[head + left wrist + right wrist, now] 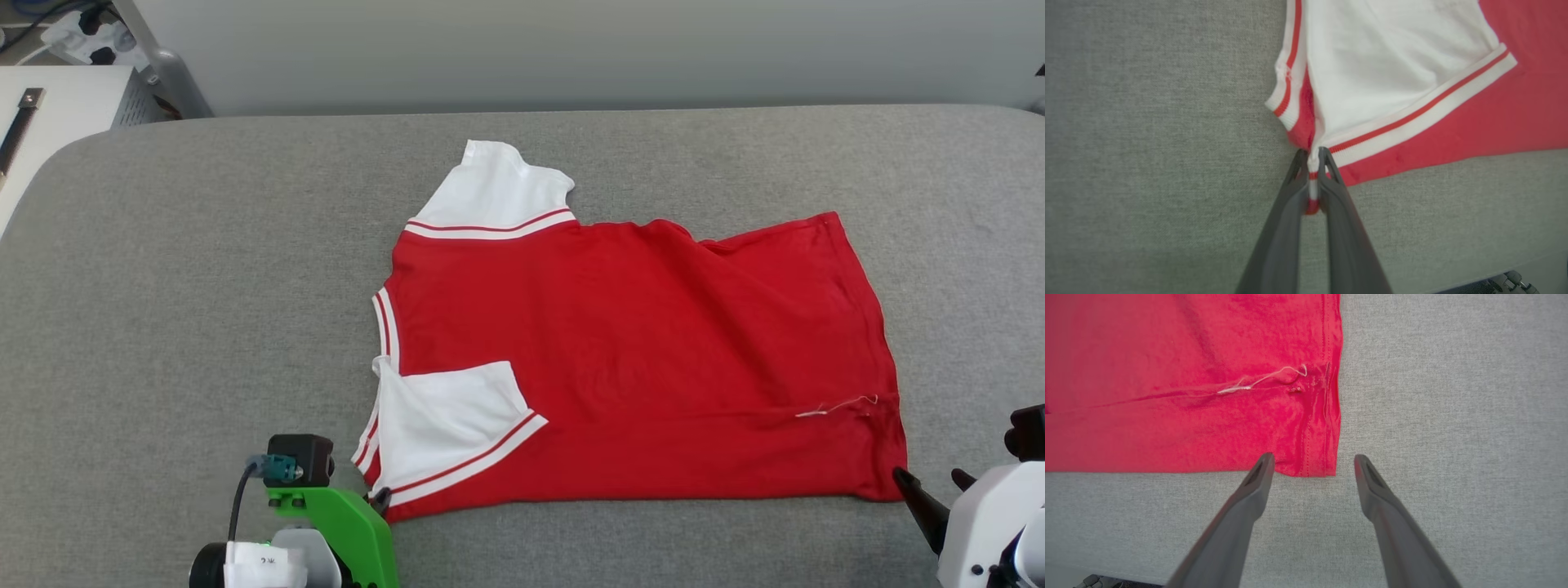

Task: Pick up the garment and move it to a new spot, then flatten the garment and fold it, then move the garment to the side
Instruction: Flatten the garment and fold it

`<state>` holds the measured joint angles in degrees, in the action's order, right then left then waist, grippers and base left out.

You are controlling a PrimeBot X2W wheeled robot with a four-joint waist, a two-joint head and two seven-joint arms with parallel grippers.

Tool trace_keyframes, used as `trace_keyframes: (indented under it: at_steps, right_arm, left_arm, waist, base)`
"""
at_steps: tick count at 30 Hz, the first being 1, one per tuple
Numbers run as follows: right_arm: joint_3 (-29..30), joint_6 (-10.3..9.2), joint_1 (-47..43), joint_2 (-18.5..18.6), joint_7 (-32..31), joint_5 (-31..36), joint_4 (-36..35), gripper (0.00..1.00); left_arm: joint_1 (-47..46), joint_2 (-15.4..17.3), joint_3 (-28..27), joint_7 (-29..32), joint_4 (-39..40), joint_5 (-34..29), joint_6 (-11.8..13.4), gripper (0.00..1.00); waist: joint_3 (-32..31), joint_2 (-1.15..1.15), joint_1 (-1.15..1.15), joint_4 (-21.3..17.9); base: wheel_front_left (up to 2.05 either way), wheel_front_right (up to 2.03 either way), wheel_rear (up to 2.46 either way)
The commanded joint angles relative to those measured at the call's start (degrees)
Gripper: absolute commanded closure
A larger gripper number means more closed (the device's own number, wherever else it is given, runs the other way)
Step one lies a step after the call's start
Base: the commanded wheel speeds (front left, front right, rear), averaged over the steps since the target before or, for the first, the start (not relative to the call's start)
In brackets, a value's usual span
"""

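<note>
Garment [637, 351] corner sits nipped in left pincer [1312, 157], while right pincer [1313, 458] gapes empty beside hem.

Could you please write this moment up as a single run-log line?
left gripper: shut on red jersey T-shirt at striped sleeve trim | right gripper: open at hem corner, not gripping | T-shirt: spread on grey fabric surface

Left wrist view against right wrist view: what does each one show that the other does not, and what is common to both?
Left wrist view: the left gripper shut on the garment at its striped corner, beside the folded white sleeve. Right wrist view: the right gripper open at the red hem corner, and a loose white thread near the hem. Both: red cloth of the garment lying on the grey surface.
</note>
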<state>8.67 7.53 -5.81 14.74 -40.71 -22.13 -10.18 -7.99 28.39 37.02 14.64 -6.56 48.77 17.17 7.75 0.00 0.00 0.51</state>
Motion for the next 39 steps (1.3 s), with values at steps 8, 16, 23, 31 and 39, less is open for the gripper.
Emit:
trace_keyframes:
  at_steps: [8, 16, 23, 31, 39]
  right_arm:
    - [1.1, -0.04, 1.6, -0.1, -2.6, 2.9, 3.7, 0.0]
    - [2.6, -0.04, 5.4, -1.7, -3.1, 5.2, 9.6, 0.0]
    - [2.7, -0.04, 6.9, -2.5, -2.5, 6.0, 14.1, 0.0]
    - [1.7, -0.04, 7.6, -2.2, -2.6, 5.5, 17.8, 1.0]
    - [2.2, -0.04, 7.2, -0.6, -1.2, 4.3, 18.1, 1.0]
  left_arm:
    - [0.7, 1.1, -0.9, -1.4, 6.8, -0.4, 1.0, 1.0]
    - [0.2, 1.4, -0.4, -1.1, 10.8, -1.1, 1.3, 1.0]
    - [-0.3, 1.2, 0.0, -1.3, 10.8, -1.3, 0.9, 1.0]
    - [-0.6, 1.2, 0.2, -1.3, 9.7, -1.1, 0.4, 1.0]
    - [1.0, 2.0, 0.7, -0.7, 7.5, -0.4, 0.0, 1.0]
  waist:
    - [-0.5, 0.0, 0.0, 2.6]
    - [1.8, 0.0, 0.0, 4.1]
    - [3.2, 0.0, 0.0, 4.8]
    - [3.5, 0.0, 0.0, 4.8]
    - [0.2, 0.0, 0.0, 3.9]
  base:
    - [0.0, 0.0, 0.0]
    - [0.0, 0.0, 0.0]
    - [0.0, 0.0, 0.0]
    - [0.0, 0.0, 0.0]
    - [0.0, 0.0, 0.0]
